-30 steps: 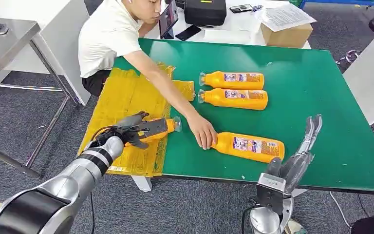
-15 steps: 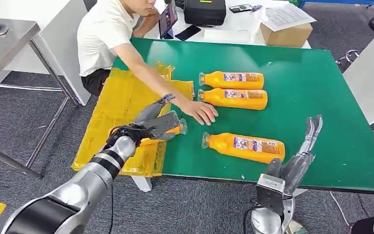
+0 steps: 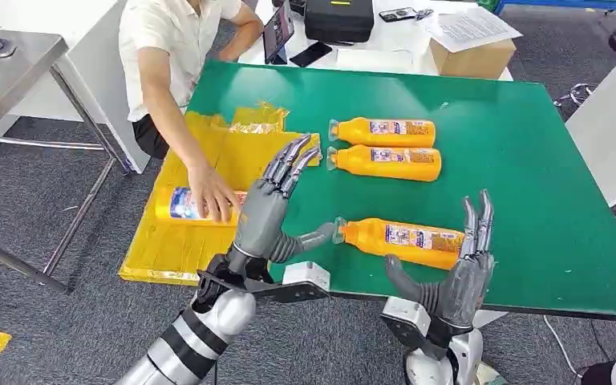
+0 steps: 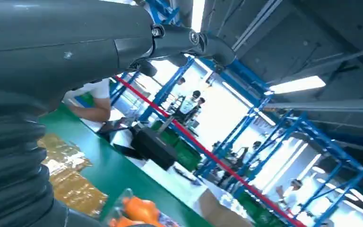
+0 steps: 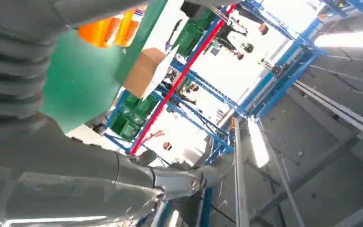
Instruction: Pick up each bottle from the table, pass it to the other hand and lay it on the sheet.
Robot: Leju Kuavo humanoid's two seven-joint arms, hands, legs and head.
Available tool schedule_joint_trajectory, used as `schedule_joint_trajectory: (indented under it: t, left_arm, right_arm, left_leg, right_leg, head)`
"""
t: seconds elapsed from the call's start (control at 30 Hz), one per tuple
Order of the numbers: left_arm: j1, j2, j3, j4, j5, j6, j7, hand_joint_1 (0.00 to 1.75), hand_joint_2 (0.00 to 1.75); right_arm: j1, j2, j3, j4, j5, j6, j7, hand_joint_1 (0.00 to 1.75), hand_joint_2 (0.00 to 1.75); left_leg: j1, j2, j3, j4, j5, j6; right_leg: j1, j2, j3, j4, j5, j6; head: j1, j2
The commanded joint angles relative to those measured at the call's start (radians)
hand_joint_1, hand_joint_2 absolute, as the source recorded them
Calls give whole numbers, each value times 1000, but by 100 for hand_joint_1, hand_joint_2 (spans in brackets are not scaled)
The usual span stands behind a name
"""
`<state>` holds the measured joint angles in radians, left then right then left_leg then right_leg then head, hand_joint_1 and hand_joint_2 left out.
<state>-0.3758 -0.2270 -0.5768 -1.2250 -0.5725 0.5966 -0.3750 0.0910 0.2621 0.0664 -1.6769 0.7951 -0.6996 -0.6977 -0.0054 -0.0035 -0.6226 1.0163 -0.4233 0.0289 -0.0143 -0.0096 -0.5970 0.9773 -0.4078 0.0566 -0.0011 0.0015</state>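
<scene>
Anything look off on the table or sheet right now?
Yes: a person's hand rests on the bottle lying on the yellow sheet, beside the robot's left hand. The sheet's far edge is crumpled.

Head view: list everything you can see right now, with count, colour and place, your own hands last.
Bottles on table: three, orange, lying on the green table.
Bottle on sheet: one, orange, under the person's hand.
Sheet: one, yellow, table's left edge.
Cardboard box: one, brown, far white table.
Black case: one, far table.
Person: one, white shirt, far left.
Left hand: raised, holding nothing.
Right hand: raised, holding nothing.
</scene>
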Motion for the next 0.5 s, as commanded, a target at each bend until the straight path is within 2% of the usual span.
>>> schedule_joint_trajectory:
  t: [0.03,0.07,0.13,0.17,0.4,0.5]
  left_arm:
    - [244,7,-65,-202,510,-60,-146,0,175]
    - [251,15,-82,-200,536,-49,-162,0,175]
    - [249,40,-131,-177,595,-65,-154,0,175]
    - [248,43,-137,-173,603,-72,-147,0,175]
    - [248,43,-137,-173,603,-72,-147,0,175]
    - [248,43,-137,-173,603,-72,-147,0,175]
  right_arm:
    - [-54,-102,-315,357,439,1,36,0,175]
    - [-64,-127,-338,367,468,1,47,0,175]
    - [-108,-213,-328,463,523,1,148,0,175]
    - [-114,-226,-320,478,524,1,163,0,175]
    - [-114,-226,-320,478,524,1,163,0,175]
    - [-114,-226,-320,478,524,1,163,0,175]
  left_leg:
    - [2,3,11,-6,-2,-1]
    - [1,2,11,-4,-2,-1]
    - [1,0,10,-4,-2,-1]
    - [0,-2,7,-3,-1,-1]
    - [1,-3,7,-3,-1,0]
    - [-2,-2,2,-1,-2,0]
  right_leg:
    - [2,4,11,-7,0,-2]
    - [1,2,10,-6,-1,-1]
    - [1,-1,9,-5,-1,-1]
    - [0,-2,8,-4,-1,-1]
    - [1,-2,9,-6,-1,-1]
    - [-2,-1,3,-3,0,-1]
  head:
    - [0,0]
    - [0,0]
    - [0,0]
    - [0,0]
    - [0,0]
    - [0,0]
